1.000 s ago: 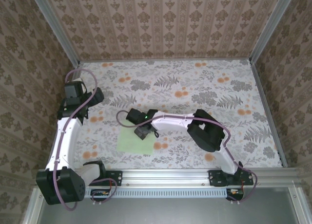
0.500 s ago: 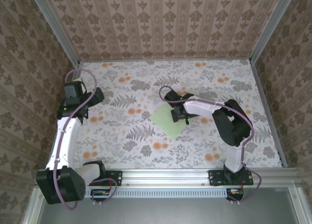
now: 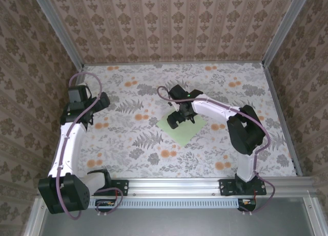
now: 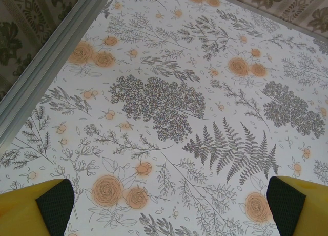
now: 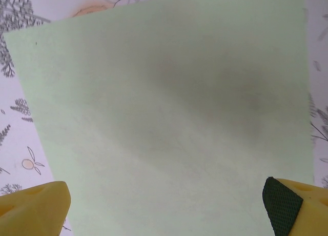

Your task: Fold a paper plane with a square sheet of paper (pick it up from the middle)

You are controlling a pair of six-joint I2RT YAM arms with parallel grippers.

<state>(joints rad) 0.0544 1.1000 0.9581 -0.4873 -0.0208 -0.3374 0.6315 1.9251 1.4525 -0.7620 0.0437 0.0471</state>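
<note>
You have no fold made yet: the thin, pale-green square sheet of paper [image 3: 185,133] lies flat and uncreased mid-table on the floral-patterned tabletop [image 3: 154,156]. Your right gripper [image 5: 164,208] is poised over its middle, jaws spread and empty. The left gripper [image 4: 169,208] sits well apart, also spread.

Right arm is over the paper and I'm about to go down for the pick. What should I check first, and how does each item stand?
1. Right gripper fingers open: ok, spread wide above the sheet.
2. Square sheet of paper flat and unfolded: ok, no crease visible.
3. Gripper centred on the sheet: cannot tell; the gripper's body hides the middle in the top view.
4. Height above the sheet: cannot tell.
5. Left gripper open and away from the sheet: ok, over bare tablecloth.
</note>
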